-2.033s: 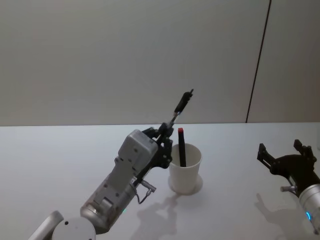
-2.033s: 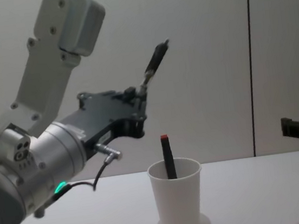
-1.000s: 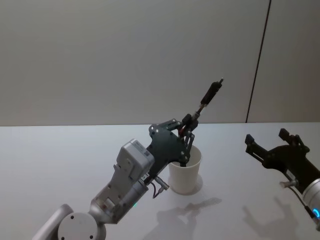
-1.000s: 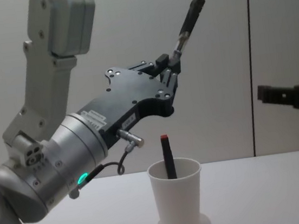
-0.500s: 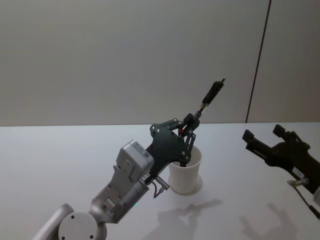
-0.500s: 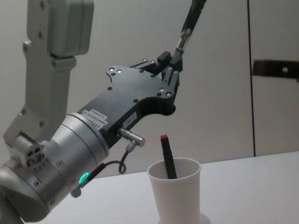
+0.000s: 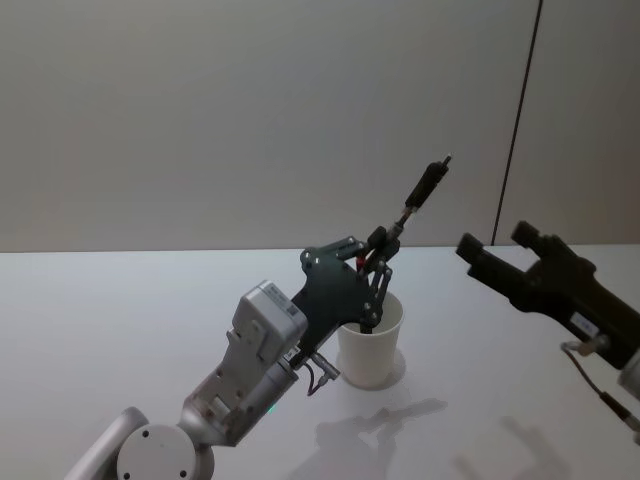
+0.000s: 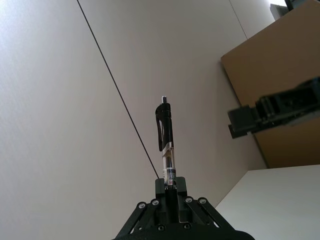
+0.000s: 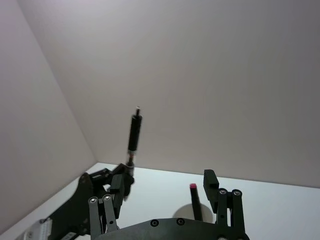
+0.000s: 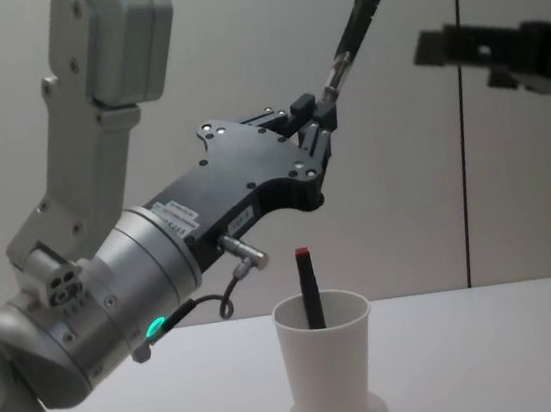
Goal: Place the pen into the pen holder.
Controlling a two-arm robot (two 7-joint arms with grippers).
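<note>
The pen (image 7: 421,188) slants up and away from the left tool (image 7: 379,246), which pinches its lower end. The pen holder (image 7: 372,340) stands on the desk (image 7: 120,300) just below that tool, with a red-capped marker (image 10: 309,287) inside. The right tool (image 7: 497,245), spread wide and empty, hovers near the pen's top. This looks like a transfer step: next, the pen needs regripping or tipping downward over the rim.
</note>
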